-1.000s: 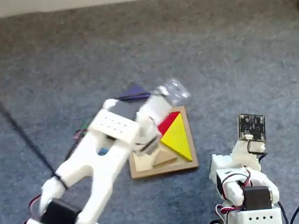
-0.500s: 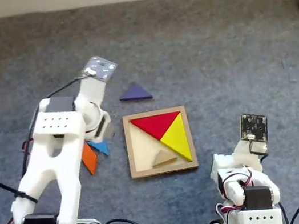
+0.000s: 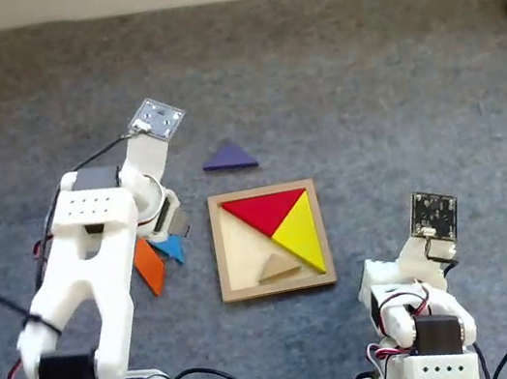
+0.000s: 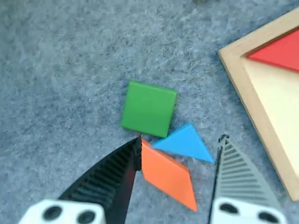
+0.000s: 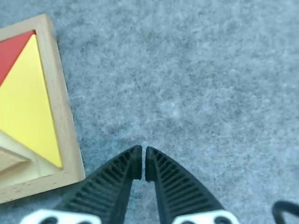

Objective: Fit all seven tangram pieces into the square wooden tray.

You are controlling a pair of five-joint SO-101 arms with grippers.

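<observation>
Spread wide and holding nothing, our left gripper (image 4: 180,140) hangs over a cluster of three loose pieces on the grey carpet (image 4: 70,56). We see a green square block (image 4: 149,108), a small blue triangle (image 4: 183,143) and an orange parallelogram (image 4: 168,173), lying close together with their corners touching or nearly so. The dark fingertip sits where the green square meets the orange piece; the pale one stands just off the blue triangle's tip, on the tray side.

The square wooden tray (image 3: 279,287) lies flat on the carpet between our two arms, just beside that cluster. Inside it a large red triangle (image 3: 264,212) fills the far part and a large yellow triangle (image 3: 300,232) the side nearer the right arm — the two meet along one edge. A small tan wooden triangle (image 3: 277,267) rests by the near rim, next to the yellow one. A purple triangle (image 3: 228,158) lies on the carpet beyond the tray's far edge, apart from it.

Our right gripper (image 5: 143,154) has its fingers pressed together on nothing, over bare carpet beside a tray corner.
</observation>
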